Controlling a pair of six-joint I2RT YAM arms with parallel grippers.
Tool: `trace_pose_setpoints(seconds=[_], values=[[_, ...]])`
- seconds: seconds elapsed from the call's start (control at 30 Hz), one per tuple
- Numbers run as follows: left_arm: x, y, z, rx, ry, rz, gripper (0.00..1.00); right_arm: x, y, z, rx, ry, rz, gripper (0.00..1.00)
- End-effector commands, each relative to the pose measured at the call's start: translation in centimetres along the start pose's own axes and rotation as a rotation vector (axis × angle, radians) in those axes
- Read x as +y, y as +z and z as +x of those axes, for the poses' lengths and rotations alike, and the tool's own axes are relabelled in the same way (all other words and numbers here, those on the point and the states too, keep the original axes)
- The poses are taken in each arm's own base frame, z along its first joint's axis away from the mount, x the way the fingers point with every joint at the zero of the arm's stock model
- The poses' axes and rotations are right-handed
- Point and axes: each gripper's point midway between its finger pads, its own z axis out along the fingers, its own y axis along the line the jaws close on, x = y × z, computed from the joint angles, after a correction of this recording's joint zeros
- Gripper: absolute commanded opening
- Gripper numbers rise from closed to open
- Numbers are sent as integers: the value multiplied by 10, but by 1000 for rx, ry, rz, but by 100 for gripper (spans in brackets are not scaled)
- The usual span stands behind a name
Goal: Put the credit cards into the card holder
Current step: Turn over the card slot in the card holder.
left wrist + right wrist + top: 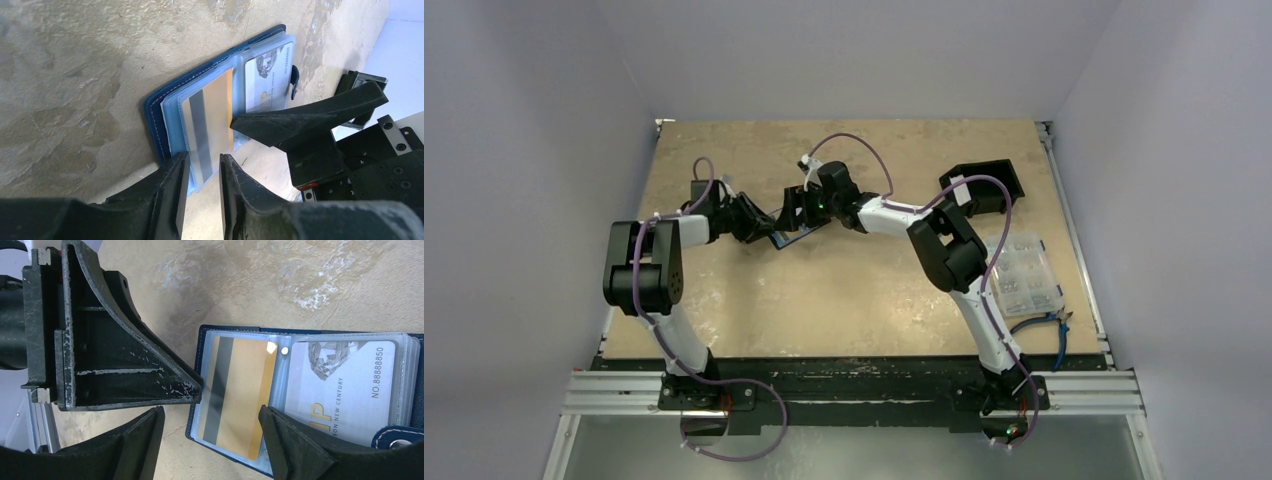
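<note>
The open card holder [172, 105] lies beneath the wide-spread right pincer [211, 412], its edge at the narrowly parted left pincer [204, 157].

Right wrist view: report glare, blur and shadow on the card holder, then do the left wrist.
Right wrist view: two small glare spots on the card holder's clear sleeve by the gold card; card print sharp, right gripper fingers soft. Left wrist view: holder sharp, left gripper blurred, table darker in shadow beside the holder.
</note>
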Motion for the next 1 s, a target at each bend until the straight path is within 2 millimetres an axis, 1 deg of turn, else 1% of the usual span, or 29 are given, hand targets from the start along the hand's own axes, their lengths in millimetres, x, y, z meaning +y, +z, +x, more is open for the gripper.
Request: trace_pose_setpoints(seconds=[0.0, 0.17, 0.3, 0.37, 0.43, 0.5, 0.67, 0.87, 0.9, 0.97], values=[[-1, 3, -3, -18, 19, 11, 32, -17, 2, 26, 81, 31, 48, 79], [5, 8, 0, -6, 13, 9, 32, -18, 3, 28, 87, 31, 52, 79], [3, 11, 2, 13, 10, 20, 33, -18, 3, 28, 89, 30, 48, 79], [1, 8, 2, 11, 16, 20, 35, -17, 3, 27, 88, 30, 49, 79], [-2, 4, -1, -8, 26, 23, 40, -16, 2, 25, 86, 28, 48, 79], [-4, 8, -1, -1, 18, 39, 41, -16, 2, 25, 85, 28, 47, 79], [-23, 14, -1, 10, 13, 126, 38, -15, 3, 24, 83, 30, 47, 79], [-44, 9, -10, -14, 34, 174, 32, -7, 2, 21, 74, 27, 14, 80], [-52, 11, -3, 0, 47, 185, 32, -6, 2, 22, 76, 31, 8, 80], [-60, 10, -3, -6, 55, 205, 31, -5, 2, 21, 71, 30, -1, 80]])
